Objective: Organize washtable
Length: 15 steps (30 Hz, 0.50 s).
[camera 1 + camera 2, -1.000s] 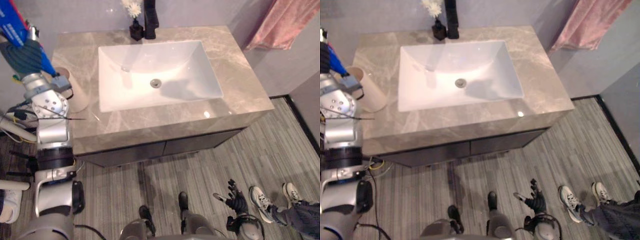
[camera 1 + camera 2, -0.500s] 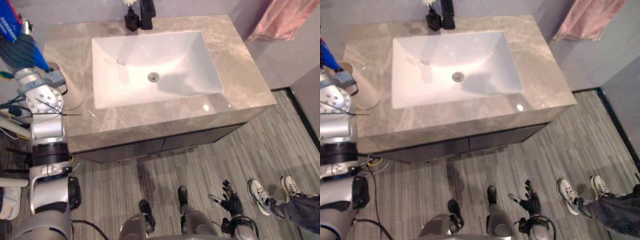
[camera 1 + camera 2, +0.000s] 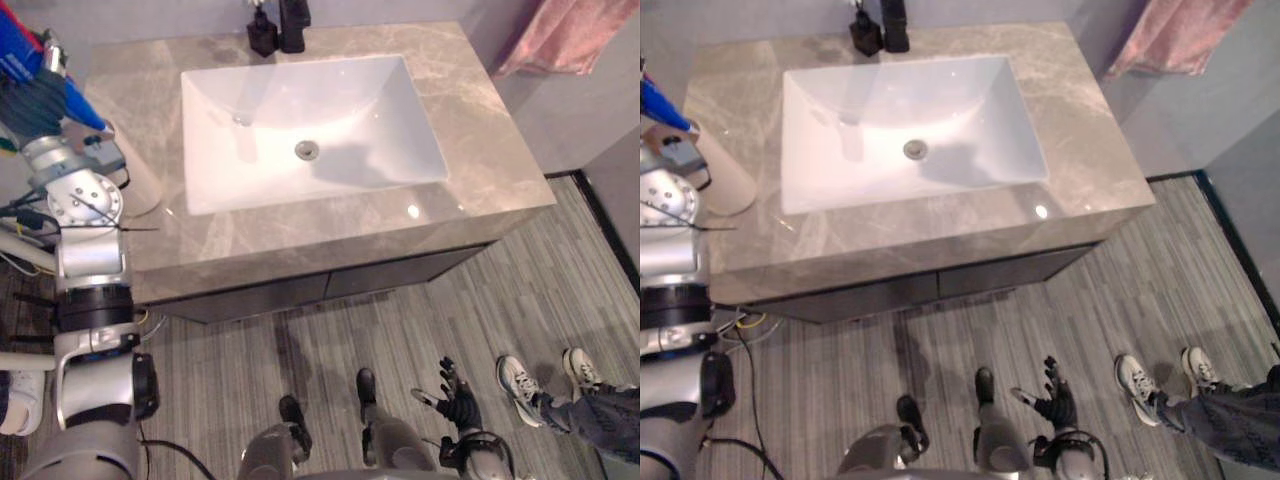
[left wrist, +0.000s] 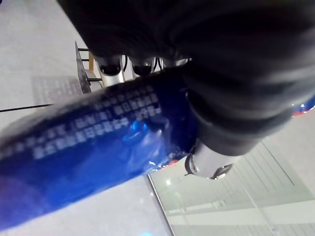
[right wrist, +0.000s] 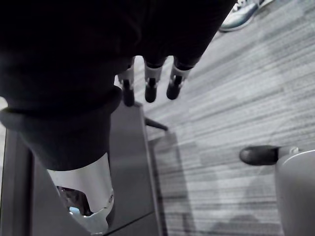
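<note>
Blue tube [image 4: 98, 142] wrapped in the curled left robot hand [image 3: 40, 100], looking light, squashy and slick, best squeezed gently mid-body; right robot hand [image 3: 458, 400] dangling spread.

I get soft, even light from above, bright enough across the whole counter [image 3: 480, 150]. One small hot spot of glare sits on the polished stone near its front edge. The white sink [image 3: 330, 100] shines pale, with a soft grey shadow across the basin beside the drain. The floor [image 3: 430, 310] just under the counter's front lies in deeper shade. In the left wrist view my left hand [image 4: 236, 88] is a near-black mass against a pale background, and the blue tube [image 4: 88, 142] it grips carries one small glint. The right hand [image 5: 123, 44] is just as dark, its straight fingers [image 5: 150, 83] catching light above the grey floor.
</note>
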Available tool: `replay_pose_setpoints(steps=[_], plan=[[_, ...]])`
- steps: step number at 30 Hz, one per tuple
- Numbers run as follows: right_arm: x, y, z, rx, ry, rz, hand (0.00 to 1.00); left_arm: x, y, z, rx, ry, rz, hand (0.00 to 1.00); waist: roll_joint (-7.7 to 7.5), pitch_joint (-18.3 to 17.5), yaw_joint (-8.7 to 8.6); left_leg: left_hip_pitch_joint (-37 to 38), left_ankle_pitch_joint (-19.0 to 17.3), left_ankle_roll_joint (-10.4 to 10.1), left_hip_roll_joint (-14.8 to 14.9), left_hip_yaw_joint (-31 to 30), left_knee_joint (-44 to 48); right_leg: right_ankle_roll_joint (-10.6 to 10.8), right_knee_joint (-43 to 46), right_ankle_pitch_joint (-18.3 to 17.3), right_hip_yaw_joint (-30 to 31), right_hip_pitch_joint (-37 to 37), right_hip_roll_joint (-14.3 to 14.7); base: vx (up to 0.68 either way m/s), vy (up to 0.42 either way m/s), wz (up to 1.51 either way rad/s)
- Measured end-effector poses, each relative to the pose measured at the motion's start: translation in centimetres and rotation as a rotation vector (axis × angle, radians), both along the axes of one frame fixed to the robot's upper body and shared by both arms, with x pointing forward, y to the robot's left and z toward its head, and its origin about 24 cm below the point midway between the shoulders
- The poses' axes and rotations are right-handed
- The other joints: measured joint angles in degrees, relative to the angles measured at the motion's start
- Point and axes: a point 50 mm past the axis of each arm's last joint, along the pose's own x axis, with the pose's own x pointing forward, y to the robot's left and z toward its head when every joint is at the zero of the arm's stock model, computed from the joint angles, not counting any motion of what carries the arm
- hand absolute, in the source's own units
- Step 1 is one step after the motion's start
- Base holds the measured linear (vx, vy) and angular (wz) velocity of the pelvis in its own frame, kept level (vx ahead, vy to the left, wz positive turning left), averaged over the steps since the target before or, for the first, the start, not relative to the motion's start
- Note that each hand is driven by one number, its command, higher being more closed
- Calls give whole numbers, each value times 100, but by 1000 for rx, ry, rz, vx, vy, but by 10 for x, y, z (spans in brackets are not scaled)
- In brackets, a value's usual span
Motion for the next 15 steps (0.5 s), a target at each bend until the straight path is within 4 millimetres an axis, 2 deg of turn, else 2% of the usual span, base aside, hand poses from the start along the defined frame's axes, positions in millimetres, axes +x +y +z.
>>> replay_pose_setpoints(steps=[15], plan=[[1, 5, 0, 6, 1, 20, 0, 0, 0, -1, 5, 4, 4, 0, 4, 0, 0, -1, 2, 2, -3, -30, 7, 0, 5, 0, -19, 14, 28, 0, 0, 0]])
